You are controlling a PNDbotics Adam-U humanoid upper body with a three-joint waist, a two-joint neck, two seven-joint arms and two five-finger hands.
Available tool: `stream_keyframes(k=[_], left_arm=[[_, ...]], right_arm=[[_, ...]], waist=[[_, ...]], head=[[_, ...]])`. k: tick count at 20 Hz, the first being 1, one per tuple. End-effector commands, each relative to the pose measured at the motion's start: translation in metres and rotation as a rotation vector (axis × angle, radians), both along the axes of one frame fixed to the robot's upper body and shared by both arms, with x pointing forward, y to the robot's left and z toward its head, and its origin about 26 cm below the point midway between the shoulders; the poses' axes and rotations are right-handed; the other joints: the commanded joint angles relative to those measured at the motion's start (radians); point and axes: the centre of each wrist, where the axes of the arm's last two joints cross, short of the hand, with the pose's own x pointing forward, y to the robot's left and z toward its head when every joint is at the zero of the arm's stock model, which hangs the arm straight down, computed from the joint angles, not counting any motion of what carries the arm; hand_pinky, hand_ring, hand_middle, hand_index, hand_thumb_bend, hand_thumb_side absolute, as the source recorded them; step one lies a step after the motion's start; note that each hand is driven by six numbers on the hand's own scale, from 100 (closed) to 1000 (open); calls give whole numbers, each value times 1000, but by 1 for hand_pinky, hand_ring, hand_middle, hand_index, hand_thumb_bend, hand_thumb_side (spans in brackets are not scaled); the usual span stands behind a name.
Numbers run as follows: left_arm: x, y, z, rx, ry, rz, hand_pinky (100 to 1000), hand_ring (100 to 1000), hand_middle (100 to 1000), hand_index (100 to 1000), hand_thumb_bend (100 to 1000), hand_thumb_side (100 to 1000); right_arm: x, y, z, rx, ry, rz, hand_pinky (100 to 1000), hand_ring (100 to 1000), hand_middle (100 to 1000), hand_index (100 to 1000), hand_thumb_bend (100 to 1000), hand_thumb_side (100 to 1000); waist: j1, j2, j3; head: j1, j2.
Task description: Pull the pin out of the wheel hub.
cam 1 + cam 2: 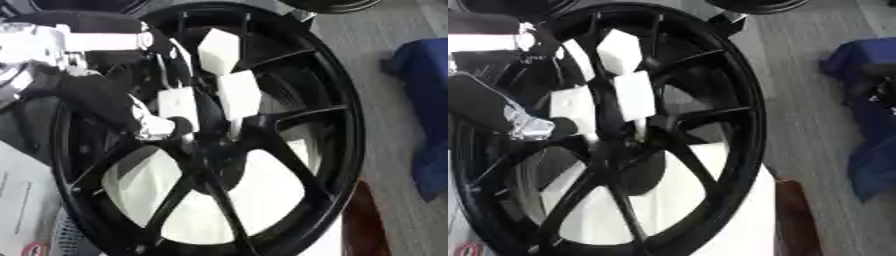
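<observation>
A black spoked wheel (337, 125) fills the view, with its hub (210, 152) at the middle. My left hand (238, 92) comes in from the upper left on a black and silver arm. Its black and silver fingers reach toward the hub from the left. A thin pale pin (234, 127) with a white block on top shows just by the fingertips, running down to the hub, and the hand is open. The right hand shows in neither view.
A blue cloth (424, 100) lies on the grey floor to the right. A brown object (363, 225) stands by the wheel's lower right rim. White sheeting (271, 185) shows through the spokes. Part of another dark wheel (332, 4) is at the top.
</observation>
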Motion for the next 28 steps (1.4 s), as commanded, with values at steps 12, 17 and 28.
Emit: stream_keyframes(k=[12, 17, 28], left_arm=[[-2, 2, 4, 111, 136, 124, 668, 661, 677, 780, 405, 410], [-2, 1, 1, 123, 140, 143, 659, 650, 663, 776, 408, 405], [-2, -4, -1, 128, 146, 168, 625, 602, 600, 736, 365, 395]], right_arm=[[-1, -2, 8, -21, -15, 0, 824, 628, 587, 799, 100, 829], [-1, -2, 7, -20, -14, 1, 824, 629, 587, 800, 100, 831], [-1, -2, 6, -19, -10, 0, 824, 630, 588, 800, 100, 834]], waist=[[-5, -18, -1], [-5, -15, -2], [-5, -13, -2]], head=[[6, -11], [7, -11], [10, -9]])
